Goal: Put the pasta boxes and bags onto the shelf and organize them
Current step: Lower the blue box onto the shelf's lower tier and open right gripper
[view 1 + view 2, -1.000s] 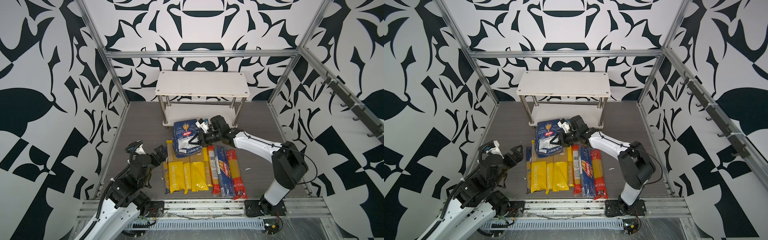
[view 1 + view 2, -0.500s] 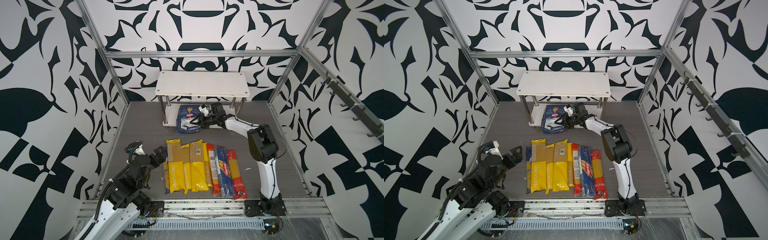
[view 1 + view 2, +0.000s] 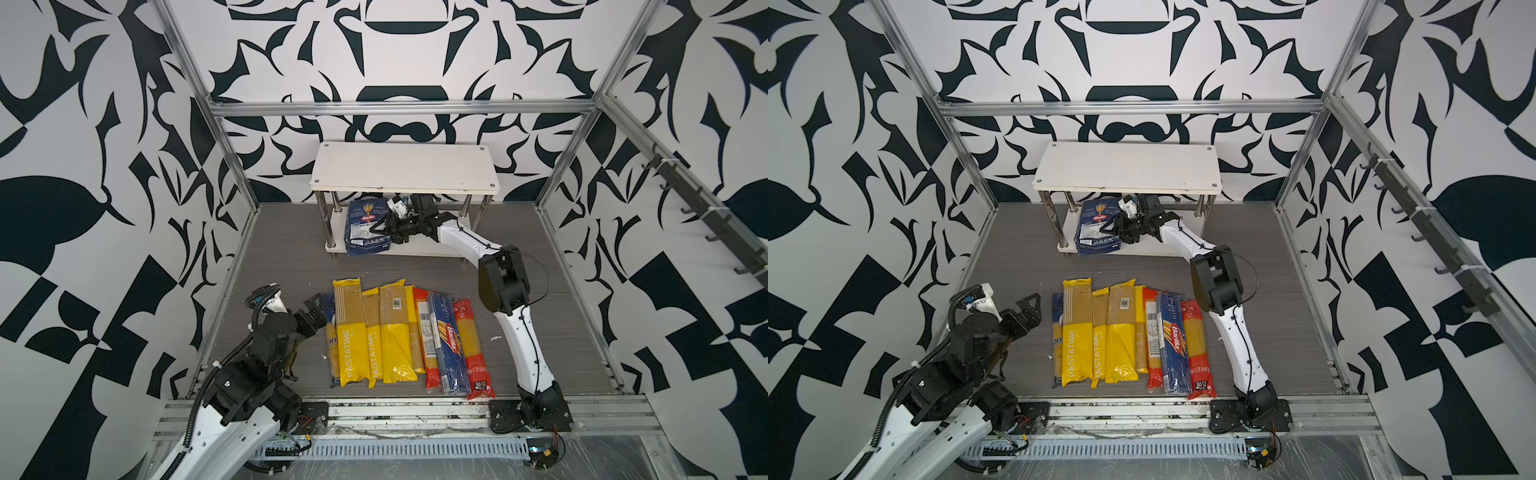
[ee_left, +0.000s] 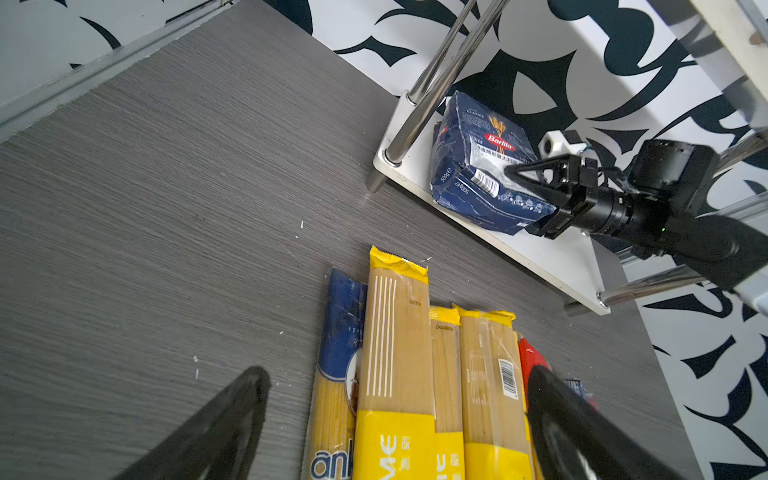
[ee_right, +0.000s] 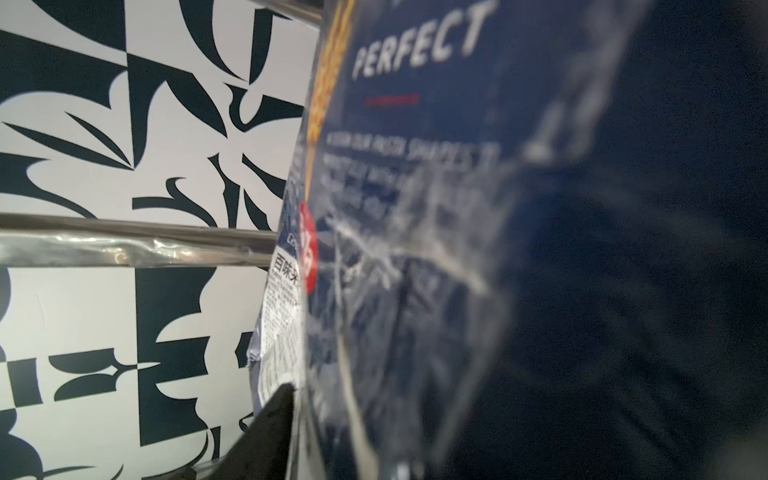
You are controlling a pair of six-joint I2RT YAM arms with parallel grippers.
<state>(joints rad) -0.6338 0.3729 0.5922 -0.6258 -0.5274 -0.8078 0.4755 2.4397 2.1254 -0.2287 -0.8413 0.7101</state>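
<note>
The shelf [image 3: 405, 172] [image 3: 1127, 166] stands at the back. The wide dark-blue pasta box [image 3: 365, 226] [image 3: 1096, 230] [image 4: 469, 166] lies at the left end of its lower board [image 4: 552, 257]. My right gripper [image 3: 380, 232] [image 3: 1111, 232] straddles the box's right end, and one finger [image 5: 270, 428] touches its label side. The other finger is hidden, so a grip cannot be judged. The bags lie in a row on the table: the ankara bag [image 3: 330, 332], yellow bags [image 3: 353, 332] and red bags [image 3: 426, 332]. The narrow pasta box [image 3: 449, 340] lies among them. My left gripper [image 3: 318, 309] [image 4: 397, 374] hangs open by the row's left end, holding nothing.
Chrome posts [image 4: 432, 79] stand at the shelf's corners, one right beside the wide box. Aluminium frame rails [image 3: 232, 158] and patterned walls close in the grey table [image 3: 282, 257]. The right arm's elbow [image 3: 503, 282] hangs over the table right of the bags.
My right gripper carried the wide box from above the bags to the shelf's lower board, where the box now lies. My left arm has not moved.
</note>
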